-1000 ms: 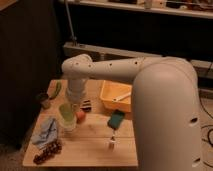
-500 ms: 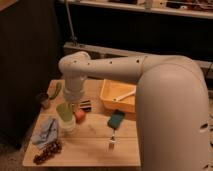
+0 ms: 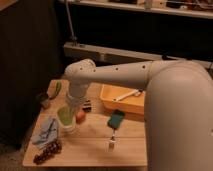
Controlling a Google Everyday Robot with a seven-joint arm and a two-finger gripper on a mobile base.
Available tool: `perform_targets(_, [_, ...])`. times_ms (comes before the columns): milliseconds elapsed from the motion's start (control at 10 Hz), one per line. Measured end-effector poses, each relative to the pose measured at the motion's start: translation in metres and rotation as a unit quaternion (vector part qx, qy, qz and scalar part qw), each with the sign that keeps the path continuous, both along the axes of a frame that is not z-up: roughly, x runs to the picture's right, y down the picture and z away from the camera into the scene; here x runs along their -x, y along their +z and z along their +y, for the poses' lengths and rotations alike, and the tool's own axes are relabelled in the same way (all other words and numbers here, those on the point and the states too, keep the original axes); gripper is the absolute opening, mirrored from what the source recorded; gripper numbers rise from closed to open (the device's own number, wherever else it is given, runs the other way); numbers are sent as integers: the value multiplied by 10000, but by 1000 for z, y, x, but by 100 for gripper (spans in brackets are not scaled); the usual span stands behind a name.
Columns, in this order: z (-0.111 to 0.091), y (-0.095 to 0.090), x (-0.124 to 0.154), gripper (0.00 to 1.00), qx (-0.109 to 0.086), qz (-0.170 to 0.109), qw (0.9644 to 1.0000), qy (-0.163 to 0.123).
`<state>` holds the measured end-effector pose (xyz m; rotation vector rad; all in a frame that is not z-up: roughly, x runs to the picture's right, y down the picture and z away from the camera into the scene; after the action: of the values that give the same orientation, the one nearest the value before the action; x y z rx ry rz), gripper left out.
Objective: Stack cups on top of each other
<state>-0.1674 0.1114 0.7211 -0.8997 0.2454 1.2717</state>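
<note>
A light green cup point(image 3: 65, 116) stands in or on a wide white cup point(image 3: 68, 128) at the left middle of the wooden table point(image 3: 95, 150). A small dark grey-brown cup point(image 3: 44, 100) stands apart near the table's left edge. My gripper point(image 3: 73, 107) hangs down from the white arm point(image 3: 115, 75), right above and against the green cup's rim. The arm hides its fingers.
An orange fruit point(image 3: 81, 116) lies right beside the cups. A yellow tub point(image 3: 122, 101) holding a white utensil stands to the right. A teal sponge point(image 3: 116, 119), a white fork point(image 3: 110, 143), a blue cloth point(image 3: 45, 131), dark grapes point(image 3: 47, 150) and a green object point(image 3: 57, 90) also lie on the table.
The wrist has moved slightly sideways over the green and white cups. The green cup has shifted slightly, but the other objects have not visibly moved.
</note>
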Motion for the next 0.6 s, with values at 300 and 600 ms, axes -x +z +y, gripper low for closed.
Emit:
perform_targets(300, [-1, -1, 2, 55, -182, -37, 9998, 23])
perform_targets(600, [-1, 2, 3, 79, -232, -20, 9997, 65])
